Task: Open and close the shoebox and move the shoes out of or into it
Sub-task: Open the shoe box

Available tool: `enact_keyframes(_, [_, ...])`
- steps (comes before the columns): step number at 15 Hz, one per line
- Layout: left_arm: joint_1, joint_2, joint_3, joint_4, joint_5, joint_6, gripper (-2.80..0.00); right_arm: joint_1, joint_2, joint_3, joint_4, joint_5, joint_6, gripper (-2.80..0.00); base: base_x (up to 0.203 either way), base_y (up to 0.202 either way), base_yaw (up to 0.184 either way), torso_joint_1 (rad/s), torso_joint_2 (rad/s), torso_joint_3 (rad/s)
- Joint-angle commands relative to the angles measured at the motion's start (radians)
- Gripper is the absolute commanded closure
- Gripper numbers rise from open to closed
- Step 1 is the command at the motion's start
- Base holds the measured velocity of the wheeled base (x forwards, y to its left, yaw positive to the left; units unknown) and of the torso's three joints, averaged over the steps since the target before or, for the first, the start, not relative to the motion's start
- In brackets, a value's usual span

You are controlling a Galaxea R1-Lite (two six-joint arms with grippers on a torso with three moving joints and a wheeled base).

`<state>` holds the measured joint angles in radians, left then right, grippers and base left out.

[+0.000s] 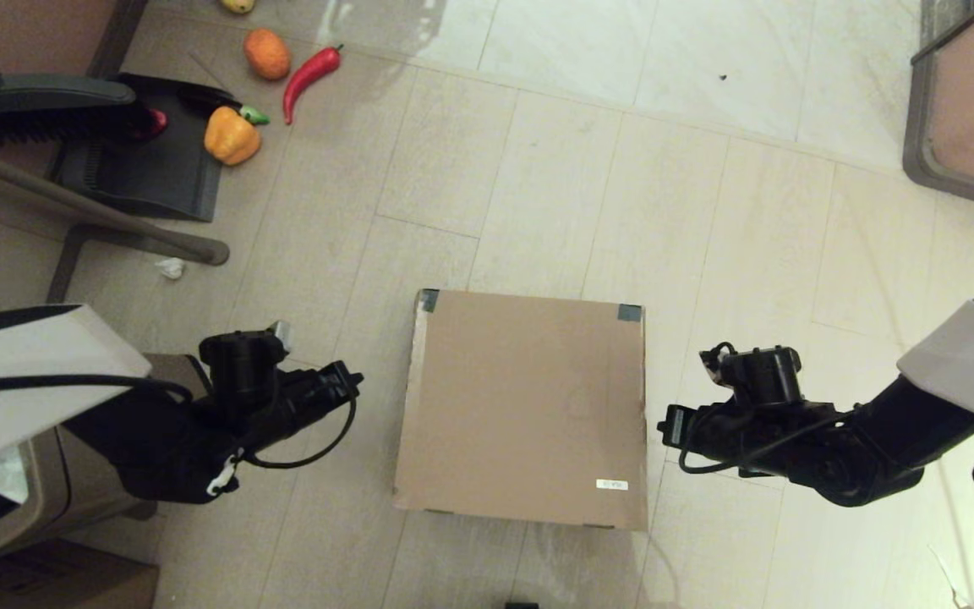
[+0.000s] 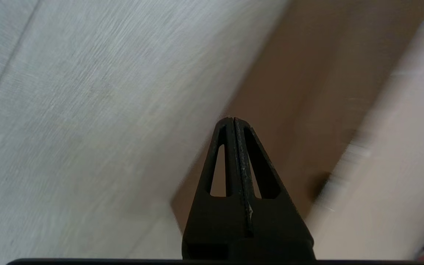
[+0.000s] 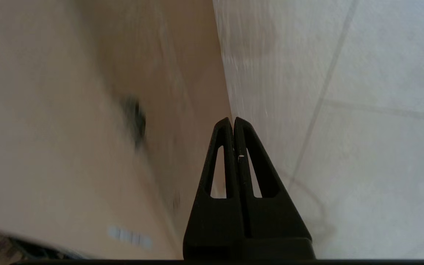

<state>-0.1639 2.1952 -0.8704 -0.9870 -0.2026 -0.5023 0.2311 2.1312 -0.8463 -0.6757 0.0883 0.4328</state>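
Now, lidded shoebox (image 1: 524,408) on floor, flanked by pinched-together left end effector (image 1: 355,382), right end effector (image 1: 666,425)

Shoebox (image 1: 525,406): large flat plain brown cardboard box, sitting flat on the tiled floor with the lid fully down, centred in the head view. Dark tape patches on the two far lid corners, small white label near the near-right corner of the lid; lid surface looks smooth and undented. Wrist views catch it only as blurred brown cardboard (image 2: 300,92) (image 3: 68,129) against the pale tiles, and no shoes visible in any view.
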Motion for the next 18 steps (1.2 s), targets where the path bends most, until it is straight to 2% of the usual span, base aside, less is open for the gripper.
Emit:
enact_keyframes(1, [-0.008, 0.091, -0.041, -0.008, 0.0, -0.003, 0.0, 0.001, 0.066, -0.046, -0.003, 0.002, 0.002, 0.0, 0.0, 0.0, 0.0, 0.0, 0.0, 0.0])
enact_keyframes(8, [-0.058, 0.235, -0.21, 0.002, 0.019, 0.001, 0.0, 0.002, 0.136, -0.108, -0.002, 0.005, 0.0, 0.0, 0.0, 0.0, 0.0, 0.0, 0.0, 0.0])
enact_keyframes(14, [-0.093, 0.174, -0.213, 0.118, 0.034, 0.0, 0.0, 0.011, 0.132, -0.09, -0.004, 0.033, 0.017, 0.0, 0.0, 0.0, 0.0, 0.0, 0.0, 0.0])
enact_keyframes(18, [-0.101, 0.137, -0.198, 0.137, 0.049, -0.001, 0.0, 0.018, 0.128, -0.093, -0.004, 0.047, 0.076, 0.0, 0.0, 0.0, 0.0, 0.0, 0.0, 0.0])
